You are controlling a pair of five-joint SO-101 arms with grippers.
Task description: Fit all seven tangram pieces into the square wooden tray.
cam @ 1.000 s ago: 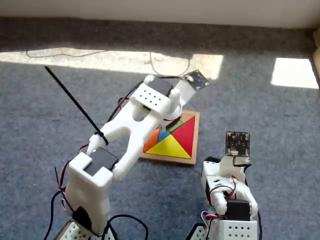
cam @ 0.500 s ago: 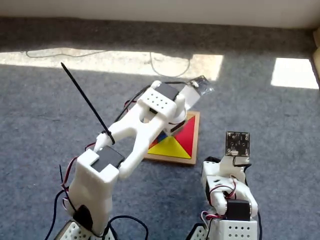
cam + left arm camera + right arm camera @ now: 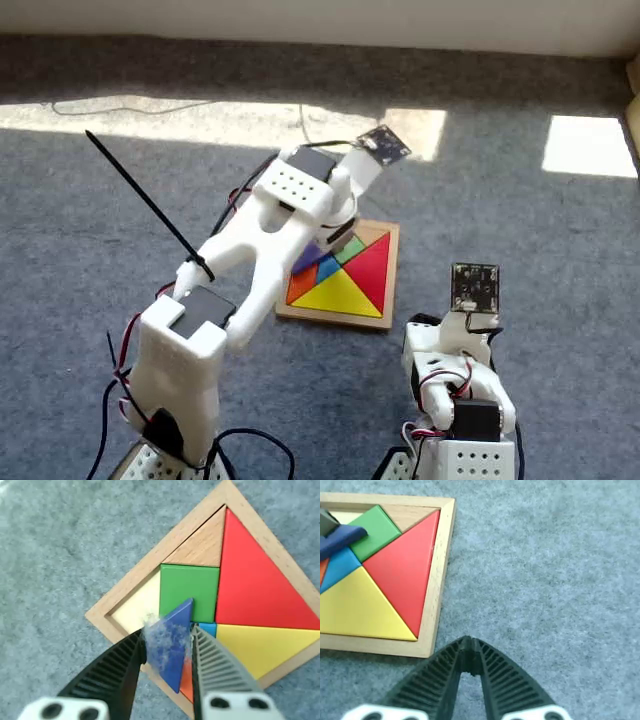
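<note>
Grey carpet covers the surface under both arms, with sunlit patches along its far side.

In the high view, your left arm [image 3: 250,265] stretches out over the square wooden tray [image 3: 330,318], its wrist above the tray's far left corner. Half a second ago that wrist lay further across the tray. It has since swung back to the left, so the orange and light blue pieces show again beside the yellow and red ones. The black cable tie [image 3: 140,195] on the arm has swung left with it. The tray lies where it did, and your right arm [image 3: 460,390] sits folded at the near right as before.

In the left wrist view, your left gripper [image 3: 170,636] has opened around the dark blue flat piece [image 3: 172,655], which lies tilted on the tray. The piece's tip reaches the edge of the green square piece [image 3: 190,590]. Seated in the tray are the large red triangle [image 3: 255,580], the large yellow triangle [image 3: 260,647], a light blue piece [image 3: 207,628] and an orange piece [image 3: 186,685]. Beside the green square lie a pale cream area [image 3: 137,605] and a brown wood-grain triangle [image 3: 202,545]; you cannot tell whether either is a piece or bare tray floor.

In the right wrist view, your right gripper [image 3: 470,652] has its jaws pressed together with nothing between them, above the carpet just beside the tray's corner.
</note>
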